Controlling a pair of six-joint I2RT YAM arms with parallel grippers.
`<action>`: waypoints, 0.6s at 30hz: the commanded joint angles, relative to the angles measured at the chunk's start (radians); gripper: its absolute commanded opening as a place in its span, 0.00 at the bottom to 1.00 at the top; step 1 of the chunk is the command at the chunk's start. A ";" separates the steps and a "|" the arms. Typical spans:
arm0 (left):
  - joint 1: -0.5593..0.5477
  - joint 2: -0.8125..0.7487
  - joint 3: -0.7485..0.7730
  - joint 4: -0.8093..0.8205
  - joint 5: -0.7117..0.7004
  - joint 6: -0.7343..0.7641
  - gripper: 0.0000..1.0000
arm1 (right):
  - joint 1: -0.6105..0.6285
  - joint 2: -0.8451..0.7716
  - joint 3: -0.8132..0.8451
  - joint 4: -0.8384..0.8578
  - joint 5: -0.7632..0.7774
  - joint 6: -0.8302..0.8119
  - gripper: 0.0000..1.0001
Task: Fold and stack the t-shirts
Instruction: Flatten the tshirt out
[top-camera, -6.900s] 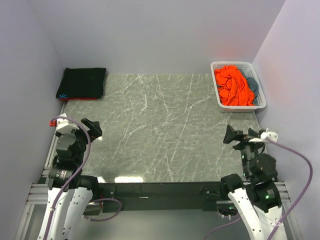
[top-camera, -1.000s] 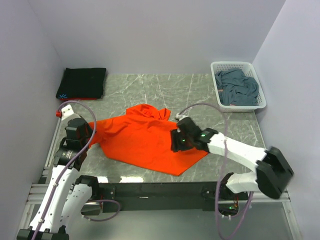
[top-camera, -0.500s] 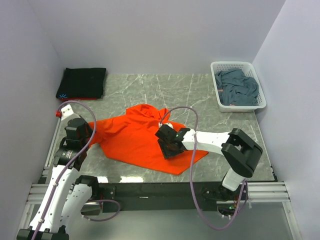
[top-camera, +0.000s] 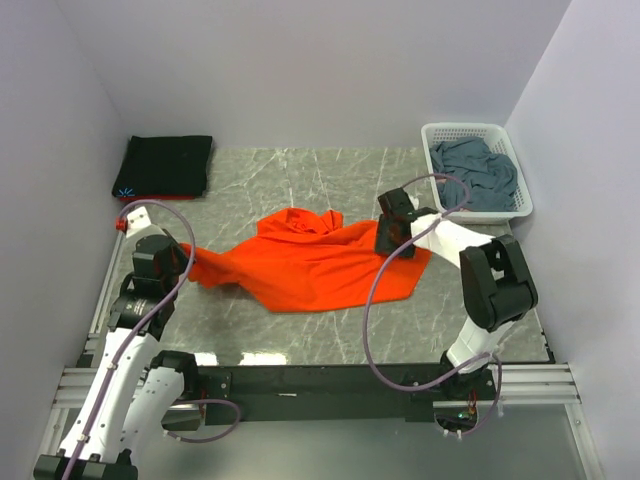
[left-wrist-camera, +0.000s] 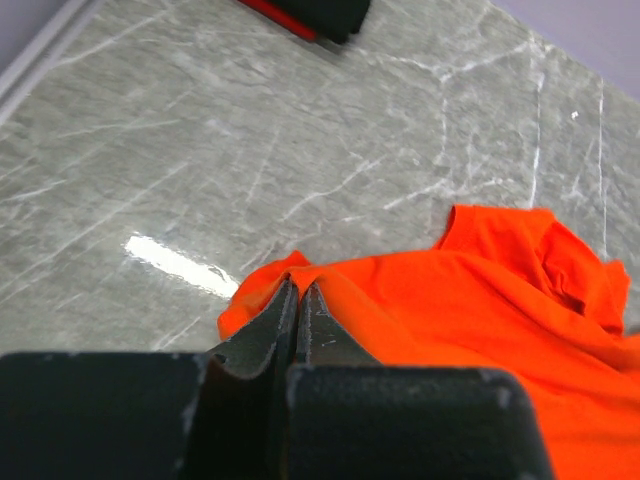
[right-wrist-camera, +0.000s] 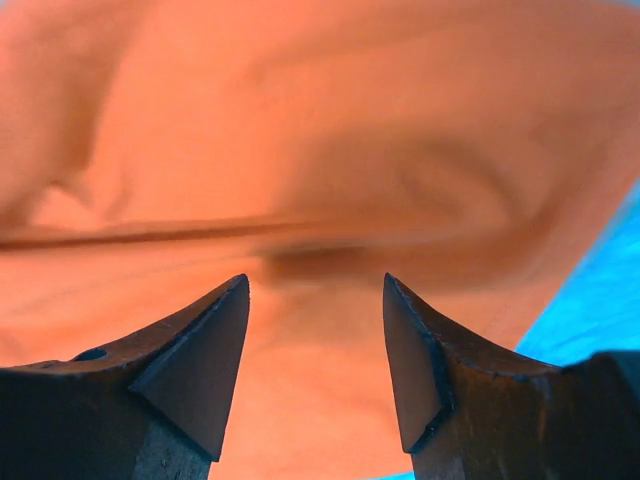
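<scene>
The left gripper (left-wrist-camera: 296, 292) is pinched tight on an edge of the orange t-shirt (top-camera: 310, 265), well above the marble tabletop (top-camera: 300, 185). I cannot tell whether that edge is sleeve or hem. Beyond this gripper and to its left, in the far corner, the black t-shirt (top-camera: 165, 165) lies folded flat.

From the left gripper the orange cloth runs rightward in a rumpled, half-bunched band, with its heaped part on the far side. It ends under the right gripper (right-wrist-camera: 315, 290). That gripper's jaws stand wide apart just above a crease in the orange cloth, with nothing clamped between them. Beyond it and to its right, the slate blue-grey t-shirt (top-camera: 473, 170) lies crumpled in the white lattice basket (top-camera: 523, 205).

The step in hand looks like spreading the orange shirt flat before any fold is made. To do it well, the right gripper should probably close on a single outer edge opposite the left grip, not on the doubled crease beneath it. Both grippers can then draw apart evenly and low, just enough to pull the wrinkles out. The left pinch must hold firm throughout, or the cloth will slump back into a heap.
</scene>
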 joint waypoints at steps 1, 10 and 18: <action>0.004 0.017 -0.005 0.066 0.069 0.033 0.01 | 0.062 -0.079 0.072 0.013 0.064 -0.055 0.63; 0.004 0.031 -0.007 0.075 0.103 0.035 0.01 | 0.458 -0.253 -0.126 0.031 0.205 -0.220 0.64; 0.004 0.026 -0.007 0.068 0.084 0.033 0.01 | 0.704 -0.118 -0.142 -0.013 0.352 -0.253 0.64</action>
